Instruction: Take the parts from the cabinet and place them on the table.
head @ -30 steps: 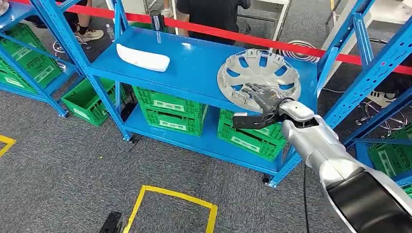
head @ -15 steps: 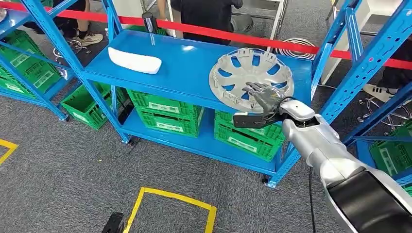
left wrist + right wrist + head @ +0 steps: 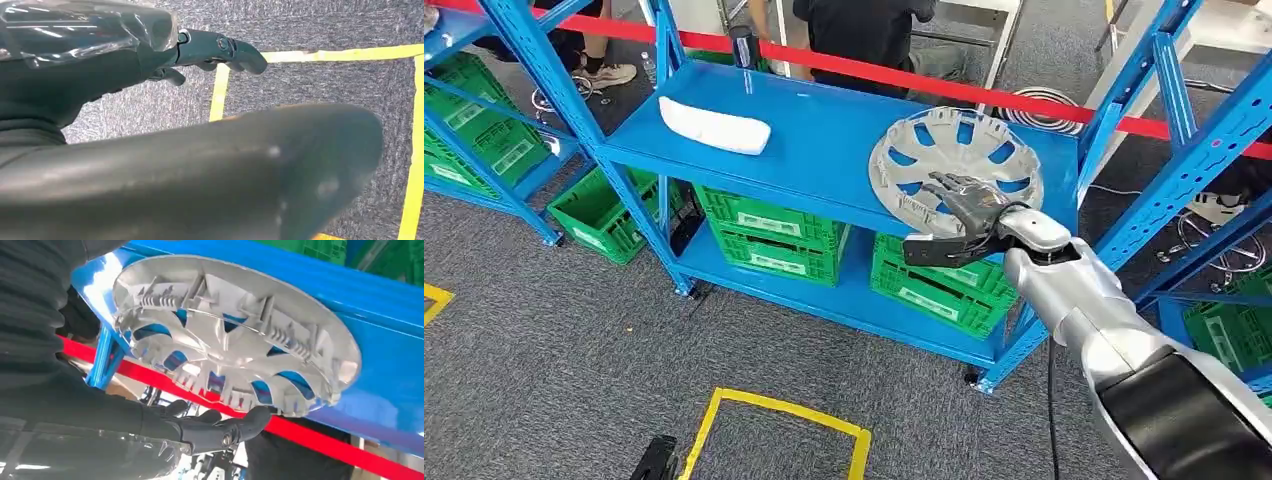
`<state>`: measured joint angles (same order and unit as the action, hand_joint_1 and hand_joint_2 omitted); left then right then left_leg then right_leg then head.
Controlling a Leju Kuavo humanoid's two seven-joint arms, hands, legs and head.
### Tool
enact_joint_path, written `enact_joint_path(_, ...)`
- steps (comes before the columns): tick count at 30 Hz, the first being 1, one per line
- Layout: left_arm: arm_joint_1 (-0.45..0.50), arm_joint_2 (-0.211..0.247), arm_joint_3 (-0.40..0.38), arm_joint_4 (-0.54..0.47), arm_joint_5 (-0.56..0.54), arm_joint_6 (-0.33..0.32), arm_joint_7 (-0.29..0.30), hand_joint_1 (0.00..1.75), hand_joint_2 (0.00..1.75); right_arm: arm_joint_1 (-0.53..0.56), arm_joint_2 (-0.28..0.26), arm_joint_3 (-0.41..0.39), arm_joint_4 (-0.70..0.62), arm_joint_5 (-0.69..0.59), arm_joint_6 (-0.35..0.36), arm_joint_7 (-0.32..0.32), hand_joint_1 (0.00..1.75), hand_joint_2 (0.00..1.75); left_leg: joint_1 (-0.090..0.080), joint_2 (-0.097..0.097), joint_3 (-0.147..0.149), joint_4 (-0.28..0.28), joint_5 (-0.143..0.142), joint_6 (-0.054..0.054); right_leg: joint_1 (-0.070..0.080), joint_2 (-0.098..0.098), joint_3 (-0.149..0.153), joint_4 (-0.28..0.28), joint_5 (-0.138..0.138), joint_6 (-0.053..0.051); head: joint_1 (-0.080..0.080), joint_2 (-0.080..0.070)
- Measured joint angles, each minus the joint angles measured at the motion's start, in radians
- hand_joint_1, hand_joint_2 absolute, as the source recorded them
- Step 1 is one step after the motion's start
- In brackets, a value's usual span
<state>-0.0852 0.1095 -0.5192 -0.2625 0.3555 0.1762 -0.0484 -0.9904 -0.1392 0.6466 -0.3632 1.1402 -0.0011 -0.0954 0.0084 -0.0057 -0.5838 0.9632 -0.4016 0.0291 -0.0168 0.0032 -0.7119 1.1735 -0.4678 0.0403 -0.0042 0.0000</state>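
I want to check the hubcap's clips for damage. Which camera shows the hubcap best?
The right wrist view: the hubcap is seen close up there, its inner ribs and clips sharp, with the right hand reaching at its rim. The head view shows it whole on the blue shelf, but smaller. The left wrist view looks at carpet and yellow tape.

your blue shelf (image 3: 824, 150) carries a white part (image 3: 714, 125) and a silver hubcap (image 3: 959, 150) well apart.

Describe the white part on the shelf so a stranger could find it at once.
Start at the blue rack's top shelf. At its far left lies the white part, long, smooth and solid. Its only neighbour, the silver wheel cover, is round and full of openings.
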Motion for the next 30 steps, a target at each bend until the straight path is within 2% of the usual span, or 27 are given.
enact_joint_path(1, 0.0, 0.0, 0.0, 0.0, -0.002, 0.0, 0.0, 0.0, 0.0, -0.003, -0.001, 0.0, 0.0, 0.0, 0.0, 0.0, 0.0, 1.75, 0.001, 0.0, 0.001, 0.006, -0.005, -0.005, -0.003, -0.001, 0.043, -0.091, 0.035, 0.009, 0.0, 0.0)
enact_joint_path(2, -0.001, 0.0, 0.0, 0.0, -0.006, 0.0, 0.001, 0.0, 0.0, -0.006, -0.002, 0.0, 0.0, -0.001, 0.0, 0.0, 0.0, 1.75, 0.0, 0.0, -0.001, 0.015, -0.012, -0.011, -0.005, -0.006, 0.085, -0.179, 0.059, 0.011, 0.001, 0.0)
enact_joint_path(3, -0.002, 0.0, 0.0, 0.0, -0.008, 0.0, 0.001, 0.0, 0.0, -0.008, -0.003, 0.0, 0.0, -0.001, 0.0, 0.0, 0.0, 1.75, -0.007, 0.0, -0.007, 0.023, -0.021, -0.019, 0.002, -0.002, 0.094, -0.179, 0.057, -0.001, -0.001, 0.0)
enact_joint_path(6, -0.002, 0.001, 0.0, 0.0, -0.01, -0.002, 0.004, 0.0, 0.0, -0.004, -0.007, 0.0, 0.0, -0.002, -0.001, 0.0, 0.0, 1.75, -0.001, 0.001, -0.004, 0.021, -0.022, -0.029, 0.008, -0.002, 0.091, -0.178, 0.055, -0.021, -0.001, 0.0)
enact_joint_path(7, -0.002, 0.002, 0.0, 0.0, -0.013, -0.002, 0.005, 0.0, 0.0, -0.004, -0.01, 0.0, 0.0, -0.002, -0.002, 0.0, 0.0, 1.75, 0.0, 0.002, -0.006, 0.026, -0.028, -0.035, -0.008, -0.002, 0.097, -0.183, 0.059, -0.028, 0.0, 0.0)
enact_joint_path(8, -0.002, 0.002, 0.0, 0.0, -0.013, -0.002, 0.006, 0.0, 0.0, -0.005, -0.01, -0.001, 0.0, -0.003, -0.002, 0.0, 0.0, 1.75, 0.003, 0.003, -0.016, 0.046, -0.044, -0.04, -0.008, 0.001, 0.1, -0.183, 0.057, -0.032, -0.002, 0.0)
enact_joint_path(9, -0.003, 0.003, 0.0, 0.0, -0.013, -0.002, 0.006, 0.0, 0.0, -0.005, -0.01, -0.001, 0.0, -0.004, -0.002, 0.0, 0.0, 1.75, 0.005, 0.004, -0.037, 0.098, -0.074, -0.045, -0.009, 0.001, 0.103, -0.183, 0.055, -0.04, -0.004, 0.0)
enact_joint_path(11, -0.003, 0.005, 0.0, 0.0, -0.013, 0.0, 0.006, 0.0, 0.0, -0.003, -0.01, -0.001, 0.0, -0.003, -0.002, 0.0, 0.0, 1.75, 0.006, 0.005, -0.127, 0.272, -0.147, -0.055, -0.006, 0.001, 0.104, -0.182, 0.053, -0.043, -0.004, 0.0)
enact_joint_path(12, -0.002, 0.005, 0.0, 0.0, -0.013, 0.0, 0.006, 0.0, 0.0, 0.0, -0.01, -0.001, 0.0, -0.003, -0.002, 0.0, 0.0, 1.75, 0.007, 0.005, -0.164, 0.337, -0.166, -0.056, -0.004, 0.002, 0.104, -0.182, 0.052, -0.044, -0.003, 0.0)
enact_joint_path(13, -0.001, 0.003, 0.0, 0.0, -0.013, 0.0, 0.007, 0.0, 0.0, 0.002, -0.01, 0.0, 0.0, -0.003, -0.001, 0.0, 0.0, 1.75, 0.007, 0.005, -0.181, 0.355, -0.156, -0.055, -0.002, 0.003, 0.105, -0.182, 0.051, -0.045, -0.003, 0.0)
enact_joint_path(14, -0.001, 0.003, 0.0, 0.0, -0.013, 0.0, 0.007, 0.0, 0.0, 0.003, -0.01, 0.0, 0.0, -0.003, -0.001, 0.0, 0.0, 1.75, 0.007, 0.005, -0.171, 0.322, -0.127, -0.053, -0.001, 0.004, 0.107, -0.182, 0.049, -0.046, -0.003, 0.0)
enact_joint_path(15, -0.001, 0.003, 0.0, 0.0, -0.013, 0.001, 0.007, 0.0, 0.0, 0.002, -0.008, 0.0, 0.0, -0.003, -0.001, 0.0, 0.0, 1.75, 0.006, 0.005, -0.138, 0.246, -0.08, -0.048, 0.001, 0.005, 0.11, -0.182, 0.048, -0.047, -0.003, 0.0)
enact_joint_path(17, -0.002, 0.005, 0.0, 0.0, -0.012, 0.002, 0.007, 0.0, 0.0, 0.0, -0.006, 0.0, 0.0, -0.003, -0.001, 0.0, 0.0, 1.75, 0.004, 0.004, -0.048, 0.059, 0.008, -0.031, 0.002, 0.007, 0.118, -0.183, 0.042, -0.044, -0.003, 0.0)
enact_joint_path(18, -0.003, 0.006, 0.0, 0.0, -0.011, 0.002, 0.007, 0.0, 0.0, -0.002, -0.005, 0.0, 0.0, -0.002, 0.0, 0.0, 0.0, 1.75, -0.002, 0.005, -0.031, 0.038, -0.013, -0.027, 0.01, 0.008, 0.117, -0.183, 0.041, -0.041, -0.002, 0.0)
enact_joint_path(21, -0.001, 0.007, 0.005, 0.0, -0.006, 0.004, 0.006, 0.0, 0.0, -0.002, -0.001, 0.0, 0.0, 0.003, 0.001, -0.005, 0.0, 1.75, -0.009, 0.005, -0.027, 0.034, -0.014, -0.016, 0.008, 0.008, 0.115, -0.185, 0.041, -0.029, -0.003, 0.0)
enact_joint_path(22, -0.001, 0.007, 0.009, 0.0, -0.004, 0.004, 0.005, 0.0, 0.0, -0.004, 0.0, 0.0, -0.001, 0.002, 0.002, -0.006, 0.0, 1.75, -0.007, 0.005, -0.022, 0.025, -0.01, -0.01, 0.01, 0.008, 0.117, -0.188, 0.04, -0.022, -0.003, 0.0)
enact_joint_path(23, 0.0, 0.005, 0.012, 0.0, 0.0, 0.004, 0.003, 0.0, 0.0, -0.004, -0.001, 0.0, -0.001, 0.002, 0.002, -0.008, 0.0, 1.75, 0.004, 0.007, -0.009, 0.009, -0.003, -0.003, 0.014, 0.003, 0.109, -0.173, 0.03, -0.021, 0.0, 0.0)
enact_joint_path(25, -0.001, 0.003, 0.018, 0.0, 0.002, 0.004, -0.002, 0.0, 0.0, -0.011, 0.004, 0.0, -0.001, 0.002, 0.005, -0.011, 0.0, 1.75, 0.001, 0.005, -0.003, 0.002, -0.001, 0.004, 0.013, 0.004, 0.048, -0.051, -0.024, -0.032, 0.0, 0.0)
enact_joint_path(26, 0.0, 0.002, 0.02, 0.0, 0.003, 0.004, -0.003, 0.0, 0.0, -0.01, 0.005, 0.001, 0.0, 0.003, 0.008, -0.011, 0.0, 1.75, 0.001, 0.005, -0.003, 0.003, -0.001, 0.005, 0.011, 0.004, 0.005, 0.033, -0.052, -0.035, 0.0, 0.0)
enact_joint_path(27, 0.001, 0.0, 0.023, 0.0, 0.003, 0.005, -0.003, 0.0, 0.0, -0.005, 0.005, 0.002, 0.0, 0.003, 0.01, -0.011, 0.0, 1.75, 0.0, 0.004, -0.003, 0.003, -0.002, 0.006, 0.011, 0.004, -0.041, 0.116, -0.075, -0.034, 0.0, 0.0)
enact_joint_path(28, 0.003, 0.0, 0.025, 0.0, 0.003, 0.005, -0.003, 0.0, 0.0, 0.0, 0.005, 0.002, 0.0, 0.003, 0.011, -0.011, 0.0, 1.75, 0.001, 0.002, -0.003, 0.004, -0.003, 0.006, 0.009, 0.004, -0.062, 0.148, -0.076, -0.028, 0.001, 0.0)
enact_joint_path(29, 0.005, -0.001, 0.025, 0.0, 0.004, 0.005, -0.003, 0.0, 0.0, 0.002, 0.006, 0.003, 0.001, 0.003, 0.012, -0.011, 0.0, 1.75, 0.001, 0.0, -0.001, 0.004, -0.005, 0.005, 0.007, 0.003, -0.059, 0.13, -0.061, -0.019, 0.0, 0.0)
enact_joint_path(30, 0.006, -0.002, 0.026, 0.0, 0.004, 0.005, -0.004, 0.0, 0.0, 0.001, 0.006, 0.003, 0.001, 0.003, 0.012, -0.011, 0.0, 1.75, 0.001, -0.002, 0.0, 0.006, -0.007, 0.002, 0.003, 0.003, -0.028, 0.058, -0.026, -0.007, 0.0, 0.0)
